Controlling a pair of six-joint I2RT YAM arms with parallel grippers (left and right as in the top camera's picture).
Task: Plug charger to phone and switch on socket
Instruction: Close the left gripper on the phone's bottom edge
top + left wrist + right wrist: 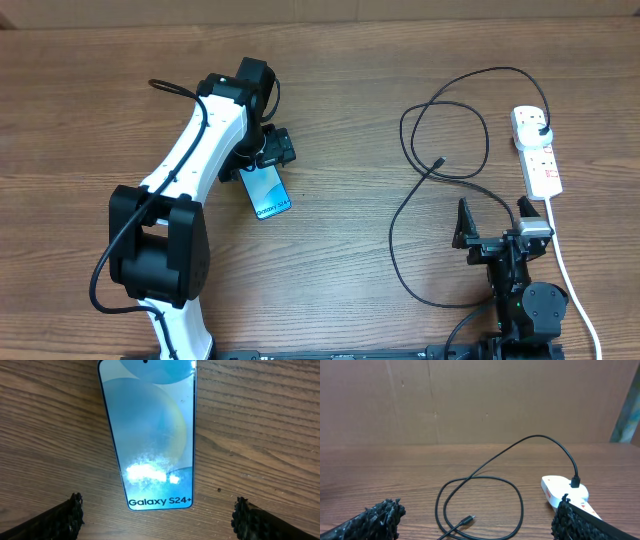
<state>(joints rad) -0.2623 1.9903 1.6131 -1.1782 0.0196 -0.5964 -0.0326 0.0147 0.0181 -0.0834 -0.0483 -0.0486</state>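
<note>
The phone (268,193) lies flat on the wooden table with its blue-teal screen up. In the left wrist view the phone (150,435) shows "Galaxy S24+" at the end nearest my fingers. My left gripper (258,165) (157,519) is open and empty just over that end, one finger on each side and clear of it. The charger (445,130) lies in loose loops, its free connector (440,161) (468,520) on the table and its plug (542,130) (575,481) in the socket (537,150) (560,491). My right gripper (493,222) (477,517) is open and empty near the table's front edge.
The socket's thick white lead (568,275) runs down the right side past my right arm's base. A brown cardboard wall (470,400) stands behind the table's far edge. The left arm (190,150) stretches across the left half of the table.
</note>
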